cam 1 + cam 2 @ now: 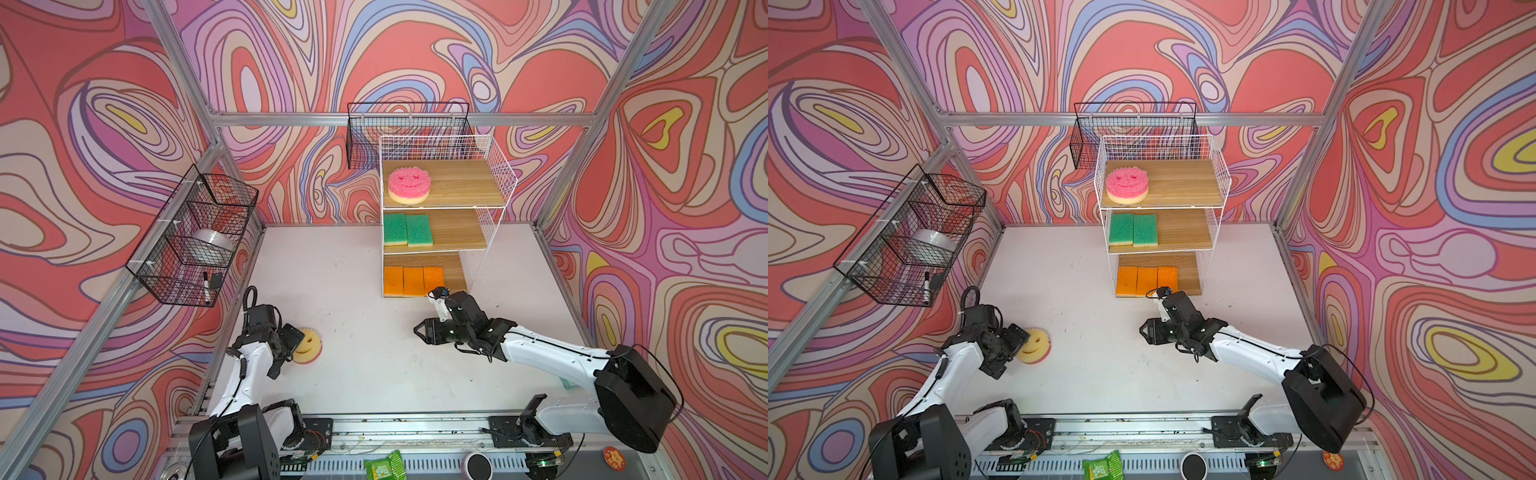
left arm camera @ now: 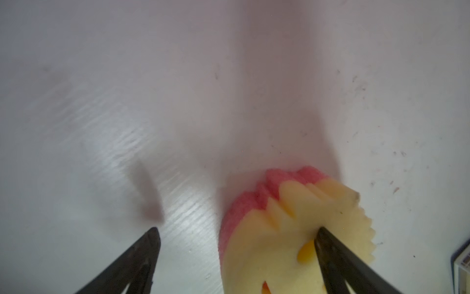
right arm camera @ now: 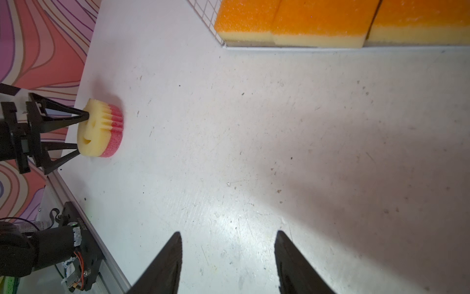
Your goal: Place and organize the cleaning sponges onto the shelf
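Left wrist view: the left gripper [image 2: 237, 229] stood open astride the round sponge [image 2: 279, 241], one finger [image 2: 338, 254] touching it.
The sponge lay at 8 o'clock on the table [image 1: 374, 353], the shelf [image 1: 465, 183] at 1 o'clock; centring before squeezing looked wisest against slipping. The right gripper [image 3: 227, 234] hung open, empty.

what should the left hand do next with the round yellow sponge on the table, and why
Probably close the left hand on the round sponge: its jaws stand wide, one finger touching the yellow face, the other clear of it. It is a sponge off the shelf, whose top board has room beside the pink sponge.
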You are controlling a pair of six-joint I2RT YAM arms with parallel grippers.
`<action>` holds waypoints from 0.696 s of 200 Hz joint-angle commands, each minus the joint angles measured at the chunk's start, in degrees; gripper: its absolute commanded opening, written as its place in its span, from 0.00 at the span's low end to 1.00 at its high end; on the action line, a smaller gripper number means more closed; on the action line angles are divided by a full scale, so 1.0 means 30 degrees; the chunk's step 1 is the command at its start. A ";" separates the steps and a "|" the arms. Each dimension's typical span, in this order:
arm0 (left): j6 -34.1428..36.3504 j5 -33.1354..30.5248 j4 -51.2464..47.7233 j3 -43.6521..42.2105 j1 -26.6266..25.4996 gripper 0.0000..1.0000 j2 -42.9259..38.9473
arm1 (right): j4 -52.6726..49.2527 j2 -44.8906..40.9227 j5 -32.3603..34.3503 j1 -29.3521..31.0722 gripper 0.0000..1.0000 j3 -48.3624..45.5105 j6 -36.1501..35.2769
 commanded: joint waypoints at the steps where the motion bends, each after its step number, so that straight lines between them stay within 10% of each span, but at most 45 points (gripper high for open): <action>1: -0.0467 0.0445 0.1429 -0.0374 -0.1772 0.94 0.0628 | 0.0180 0.0669 -0.0210 0.0082 0.61 0.0407 -0.0180; 139: -0.0703 0.0200 0.3301 0.2111 -1.1180 0.72 0.2609 | -0.0977 0.4235 -0.1316 0.0067 0.62 0.3875 0.0720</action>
